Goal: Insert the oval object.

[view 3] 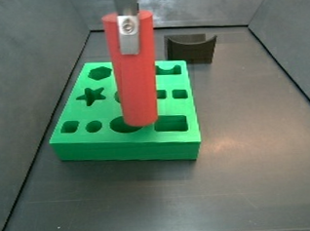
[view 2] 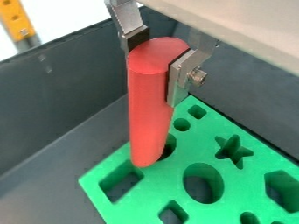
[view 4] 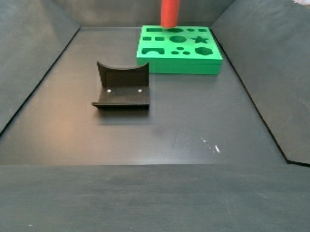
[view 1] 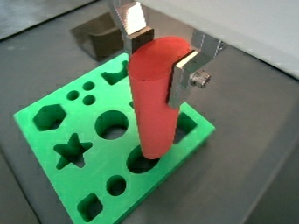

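Note:
The oval object, a tall red-orange peg, shows in both wrist views (view 1: 153, 101) (view 2: 147, 105) and both side views (view 3: 133, 80) (view 4: 171, 13). My gripper (view 1: 162, 54) (view 2: 158, 54) is shut on its top end and holds it upright; in a side view the gripper (view 3: 127, 26) is above the green block. The green block (view 1: 41, 131) (view 2: 146, 196) (view 3: 126, 146) (view 4: 182, 63) has several shaped holes. The peg's lower end hangs above and beside a hole (view 1: 145, 163) near one edge of the block.
A dark brown curved block (view 3: 190, 47) (view 4: 121, 86) (view 1: 100, 39) stands on the dark floor, apart from the green block. Dark grey walls (view 4: 49, 63) enclose the floor on the sides. A yellow thing (view 2: 14, 17) shows beyond the wall.

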Controlling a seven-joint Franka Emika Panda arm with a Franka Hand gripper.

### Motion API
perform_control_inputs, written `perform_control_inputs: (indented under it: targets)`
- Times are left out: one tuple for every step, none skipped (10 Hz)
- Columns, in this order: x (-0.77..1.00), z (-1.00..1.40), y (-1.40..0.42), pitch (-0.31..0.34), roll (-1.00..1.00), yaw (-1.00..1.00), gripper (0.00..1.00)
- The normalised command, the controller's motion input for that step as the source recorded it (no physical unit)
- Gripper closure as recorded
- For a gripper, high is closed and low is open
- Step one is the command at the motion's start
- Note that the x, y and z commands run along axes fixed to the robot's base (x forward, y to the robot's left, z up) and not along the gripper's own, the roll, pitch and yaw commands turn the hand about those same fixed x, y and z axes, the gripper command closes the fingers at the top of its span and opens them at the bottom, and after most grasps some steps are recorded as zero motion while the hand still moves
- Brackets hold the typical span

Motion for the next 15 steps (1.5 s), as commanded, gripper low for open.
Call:
perform_control_inputs:
  targets:
    - [-0.33, 0.00, -0.03, 0.000, 0.00, -0.61, 1.00]
    - [-0.40, -0.03, 0.00, 0.000, 0.06, -0.39, 1.00]
    - [-0.26, -0.03, 0.00, 0.000, 0.09, -0.40, 1.00]
    - [0.00, -0.01, 0.06, 0.000, 0.03, -0.11, 1.00]
    - [0.05, -0.09, 0.00, 0.000, 0.00, -0.02, 1.00]
    - [0.13, -0.19, 0.00, 0.000, 0.00, -0.01, 1.00]
    - [0.01, -0.14, 0.00, 0.000, 0.03, 0.00, 1.00]
    - [-0.03, -0.12, 0.02, 0.000, 0.06, 0.00, 1.00]
    - [0.00, -0.13, 0.06, 0.000, 0.04, 0.00, 1.00]
    - [0.00, -0.15, 0.11, 0.000, 0.03, 0.00, 1.00]
    - [0.02, -0.15, 0.08, 0.001, 0.03, 0.00, 1.00]
    - [0.07, -0.24, 0.00, 0.000, 0.00, 0.00, 1.00]
    - [0.18, -0.27, 0.00, 0.000, 0.00, -0.01, 1.00]
    - [0.21, -0.26, 0.00, 0.000, 0.00, -0.02, 1.00]
    - [0.08, -0.26, 0.00, -0.019, 0.00, -0.02, 1.00]
